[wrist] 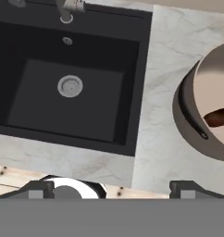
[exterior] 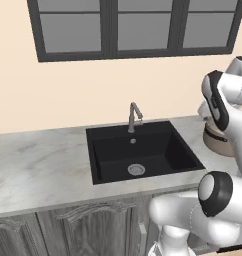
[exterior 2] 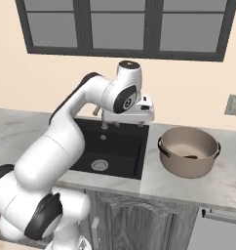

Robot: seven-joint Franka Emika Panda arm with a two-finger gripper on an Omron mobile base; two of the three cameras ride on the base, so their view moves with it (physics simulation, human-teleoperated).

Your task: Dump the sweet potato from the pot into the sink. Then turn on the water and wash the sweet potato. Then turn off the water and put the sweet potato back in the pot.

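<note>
The tan pot (exterior 2: 183,168) stands on the counter right of the black sink (exterior 2: 125,146). Inside it, the brown sweet potato (exterior 2: 190,156) lies on the pot's floor, and the hand view catches it at the right edge as a dark tuber (wrist: 219,117) within the pot (wrist: 181,120). My gripper (exterior 2: 122,124) hangs open and empty above the sink's right part, left of the pot and apart from it. Its fingertips (wrist: 40,190) rise wide apart at the bottom of the hand view. No water runs from the grey faucet (exterior: 134,116). The sink (exterior: 158,150) holds nothing but its silver drain (exterior: 136,169).
A marble counter (exterior: 38,165) stretches left of the sink, with wooden cabinet doors (exterior: 88,230) below. A dark-framed window (exterior: 133,25) sits above on the beige wall, and a wall outlet (exterior 2: 233,104) is behind the pot. My arm hides part of the pot (exterior: 215,142) in the left base view.
</note>
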